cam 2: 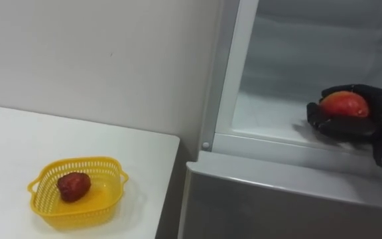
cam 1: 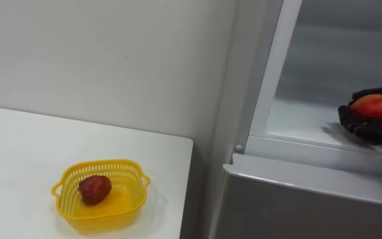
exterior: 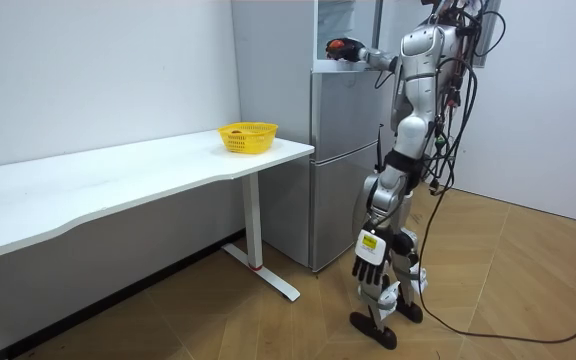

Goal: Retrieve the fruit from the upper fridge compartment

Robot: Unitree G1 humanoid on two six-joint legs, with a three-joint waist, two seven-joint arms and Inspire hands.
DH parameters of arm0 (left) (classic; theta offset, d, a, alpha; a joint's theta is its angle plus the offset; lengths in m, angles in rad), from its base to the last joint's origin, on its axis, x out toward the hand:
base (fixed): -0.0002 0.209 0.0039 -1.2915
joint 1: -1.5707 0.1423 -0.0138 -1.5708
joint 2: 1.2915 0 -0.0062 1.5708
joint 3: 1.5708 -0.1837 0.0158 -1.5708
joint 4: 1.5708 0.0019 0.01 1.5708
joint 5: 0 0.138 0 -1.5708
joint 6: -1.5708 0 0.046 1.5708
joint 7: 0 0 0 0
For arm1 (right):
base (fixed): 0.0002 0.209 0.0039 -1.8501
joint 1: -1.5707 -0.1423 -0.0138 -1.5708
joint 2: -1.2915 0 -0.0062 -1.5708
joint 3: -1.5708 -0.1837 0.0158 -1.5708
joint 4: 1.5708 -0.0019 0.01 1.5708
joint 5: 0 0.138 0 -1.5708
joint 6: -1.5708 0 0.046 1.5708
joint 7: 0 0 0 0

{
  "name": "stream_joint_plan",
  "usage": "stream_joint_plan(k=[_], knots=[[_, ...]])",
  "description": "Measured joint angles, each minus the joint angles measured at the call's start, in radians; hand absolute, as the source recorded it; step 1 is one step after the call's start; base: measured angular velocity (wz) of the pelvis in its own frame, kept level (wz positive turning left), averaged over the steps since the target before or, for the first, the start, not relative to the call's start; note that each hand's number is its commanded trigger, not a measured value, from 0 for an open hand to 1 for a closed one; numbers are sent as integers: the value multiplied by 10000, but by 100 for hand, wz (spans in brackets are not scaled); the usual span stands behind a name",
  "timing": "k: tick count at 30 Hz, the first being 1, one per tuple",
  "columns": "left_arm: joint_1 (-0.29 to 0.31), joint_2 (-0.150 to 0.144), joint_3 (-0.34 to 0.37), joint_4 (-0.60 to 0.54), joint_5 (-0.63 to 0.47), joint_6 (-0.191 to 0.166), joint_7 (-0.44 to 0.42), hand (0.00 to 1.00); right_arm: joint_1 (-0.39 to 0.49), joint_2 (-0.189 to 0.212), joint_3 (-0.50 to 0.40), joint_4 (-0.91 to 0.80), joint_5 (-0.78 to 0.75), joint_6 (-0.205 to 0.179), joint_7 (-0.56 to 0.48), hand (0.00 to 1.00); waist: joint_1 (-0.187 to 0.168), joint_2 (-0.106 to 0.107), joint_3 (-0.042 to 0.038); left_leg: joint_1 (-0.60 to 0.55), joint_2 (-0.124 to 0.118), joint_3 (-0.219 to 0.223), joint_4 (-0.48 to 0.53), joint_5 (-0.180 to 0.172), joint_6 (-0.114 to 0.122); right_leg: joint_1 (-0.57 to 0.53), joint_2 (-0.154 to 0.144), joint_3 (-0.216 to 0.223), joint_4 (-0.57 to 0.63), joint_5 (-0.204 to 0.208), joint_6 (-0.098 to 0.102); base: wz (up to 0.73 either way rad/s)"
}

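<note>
A red-orange fruit (cam 2: pixel 343 103) lies in my right hand (cam 2: pixel 367 123), whose dark fingers are curled round it from below. The hand hovers just above the white shelf (cam 2: pixel 270 113) of the open upper fridge compartment, near its front edge. In the room view I stand facing the fridge (exterior: pixel 338 150) with the right arm stretched up to that compartment, the fruit (exterior: pixel 338 44) at its end. My left hand (exterior: pixel 368 262) hangs by my thigh with relaxed fingers.
A yellow basket (cam 2: pixel 42 179) stands near the right end of the white table (cam 1: pixel 18 146), left of the fridge, and holds one dark red fruit (cam 2: pixel 73 186). The grey lower fridge door (cam 2: pixel 277 206) is closed. A white wall runs behind the table.
</note>
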Motion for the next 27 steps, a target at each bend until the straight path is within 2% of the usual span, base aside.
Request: stream_joint_plan(k=[5, 8, 11, 14, 15, 16, 20, 21, 22, 26, 27], knots=[[-6, -1, 7, 47, 4, -5, -3, 0, 111, 0, 30, -1072, 26, 66, -127, 100, 23, -10, -9, 13, 9, -15, -72, 12, -15, -23, 18, 67, -18, -3, -3, 0], [20, -22, 2, 124, -6, -74, 25, 0, 341, 6, 25, -2348, -88, 109, -361, 100, 58, -2, -47, 3, 28, 128, -39, 13, -15, -109, 28, 80, 9, -3, -3, -5], [33, -22, -6, 215, -16, -150, 198, 0, 447, 59, 25, -3450, -120, 103, -522, 100, 49, 0, -48, -16, 38, 162, -7, 10, -12, -122, 21, 85, -2, -2, -3, -2], [35, -71, -1, 200, -11, -234, 256, 0, 515, 377, 16, -4591, -350, 97, -886, 100, 10, 77, -16, -23, 38, 189, 21, -5, 7, -119, 9, 87, -1, -1, -1, 0], [31, -125, -1, 198, -13, -286, 301, 0, 663, 416, 16, -5121, -451, 97, -991, 100, 17, 178, 17, -25, 37, 202, 18, -13, 19, -119, 2, 83, -1, -1, 0, 0], [32, -153, -1, 198, -15, -310, 316, 0, 769, 417, 16, -5407, -490, 96, -1027, 100, 21, 211, 18, -32, 37, 213, 16, -17, 24, -120, -2, 84, 0, 0, 1, 0], [44, -294, -26, 199, -16, -384, 387, 0, 1227, 656, 18, -7218, -602, 31, -1127, 100, -26, 400, -69, -60, 34, 242, -59, -25, 34, -126, -9, 100, 5, 0, 2, 0], [40, -331, -31, 200, -15, -410, 399, 0, 1231, 868, 18, -7519, -775, -74, -1219, 100, -102, 432, -73, -52, 38, 247, -51, -23, 32, -111, -6, 97, 5, 0, 2, 0], [41, -355, -34, 206, -15, -474, 395, 0, 1231, 955, 18, -7687, -891, -226, -1304, 100, -156, 455, -66, -44, 40, 252, -44, -21, 29, -100, -5, 99, 6, 0, 2, 0], [27, -397, -31, 378, -14, -700, 421, 0, 1233, 1277, 17, -8268, -1544, -372, -1762, 100, -185, 485, -52, -46, 47, 229, -19, -19, 25, -129, 18, 225, 18, 0, 1, -6], [64, -422, -33, 384, -6, -771, 439, 0, 1233, 1336, 16, -8461, -1841, -551, -1928, 100, -197, 490, -49, -51, 42, 230, -10, -20, 24, -135, 21, 259, 21, 0, 1, -4]])
